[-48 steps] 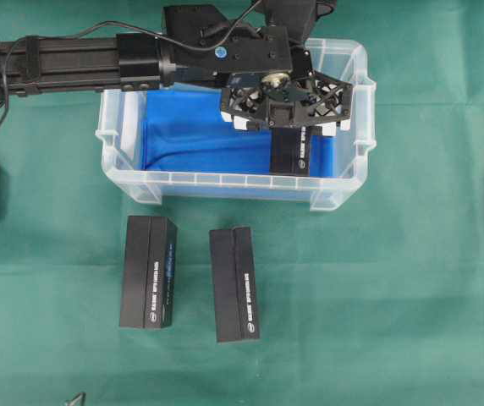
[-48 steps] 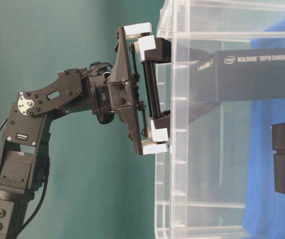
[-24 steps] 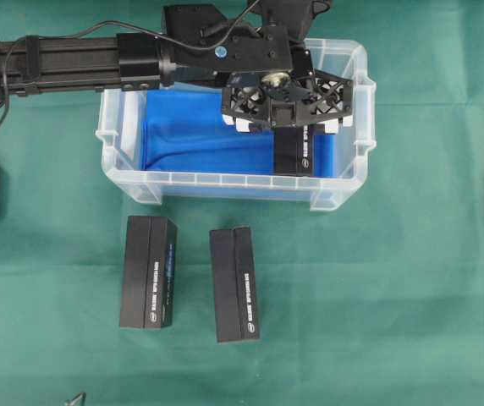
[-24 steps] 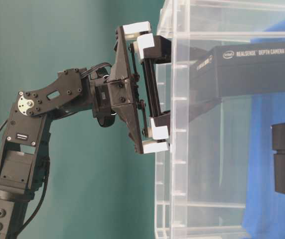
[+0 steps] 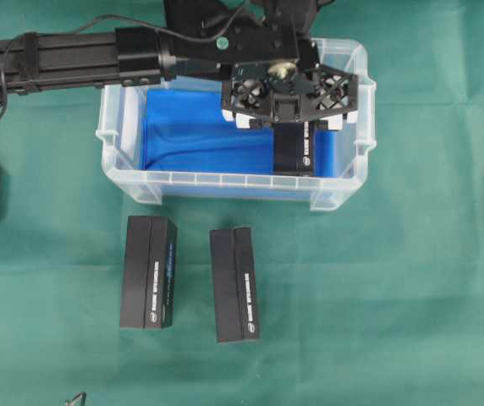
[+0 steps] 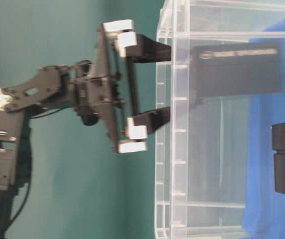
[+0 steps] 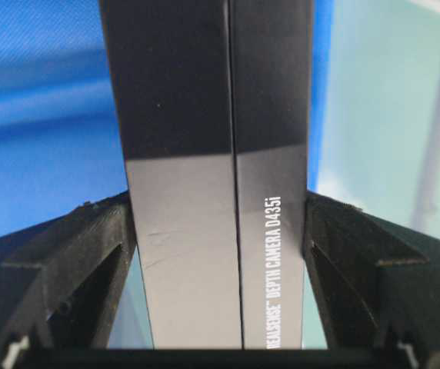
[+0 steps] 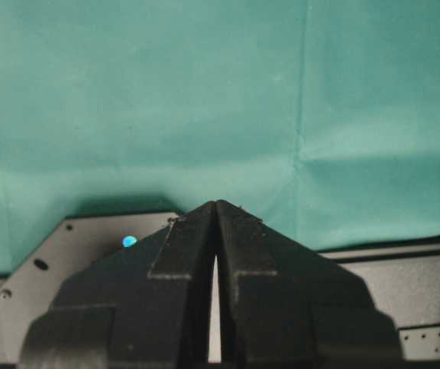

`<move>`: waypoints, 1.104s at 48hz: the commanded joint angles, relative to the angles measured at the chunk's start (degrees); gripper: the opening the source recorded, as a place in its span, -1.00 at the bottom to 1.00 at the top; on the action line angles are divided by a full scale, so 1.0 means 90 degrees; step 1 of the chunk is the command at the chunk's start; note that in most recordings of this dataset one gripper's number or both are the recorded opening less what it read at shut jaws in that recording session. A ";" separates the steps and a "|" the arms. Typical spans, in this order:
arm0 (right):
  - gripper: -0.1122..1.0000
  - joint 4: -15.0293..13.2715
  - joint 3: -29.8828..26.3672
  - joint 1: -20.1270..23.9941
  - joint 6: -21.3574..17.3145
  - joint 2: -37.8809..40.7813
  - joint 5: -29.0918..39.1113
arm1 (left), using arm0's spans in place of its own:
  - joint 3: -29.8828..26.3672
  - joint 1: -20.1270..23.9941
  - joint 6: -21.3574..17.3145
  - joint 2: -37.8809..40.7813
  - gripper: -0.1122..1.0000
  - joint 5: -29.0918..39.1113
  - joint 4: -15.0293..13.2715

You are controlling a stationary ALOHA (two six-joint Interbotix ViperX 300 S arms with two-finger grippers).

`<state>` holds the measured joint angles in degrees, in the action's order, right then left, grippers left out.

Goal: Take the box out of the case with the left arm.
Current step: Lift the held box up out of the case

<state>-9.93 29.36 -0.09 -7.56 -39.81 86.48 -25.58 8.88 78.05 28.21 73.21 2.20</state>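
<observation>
Clamped on the black box (image 7: pixel 216 177), the left gripper (image 7: pixel 218 254) has one finger (image 7: pixel 74 269) pressed to each long side, with the printed "DEPTH CAMERA D435i" edge lying against the right-hand finger. From overhead the left gripper (image 5: pixel 288 106) sits above the right half of the case (image 5: pixel 123 182), pointing down, and the box (image 5: pixel 294 150) shows below it over the blue lining (image 5: pixel 200 139). The table-level view, turned on its side, shows the fingers (image 6: pixel 150 47) reaching past the rim of the case (image 6: pixel 175 149) and the box (image 6: pixel 237 69) held inside the clear wall, apart from the lining. Two more black boxes, one (image 5: pixel 148 271) and the other (image 5: pixel 233 284), lie side by side on the green cloth (image 5: pixel 394 296) in front of the case. Over bare cloth, the right gripper (image 8: pixel 215 223) has its jaws drawn together with nothing between them.
</observation>
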 commanded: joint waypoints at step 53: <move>-0.78 -0.0010 -0.0068 0.0000 0.0000 -0.0020 -0.0029 | -0.3555 -0.0088 -0.0020 -0.0078 0.34 0.2559 0.0059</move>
<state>-9.93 29.36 -0.09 -7.56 -39.81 86.48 -55.99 8.00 77.78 29.18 96.24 2.46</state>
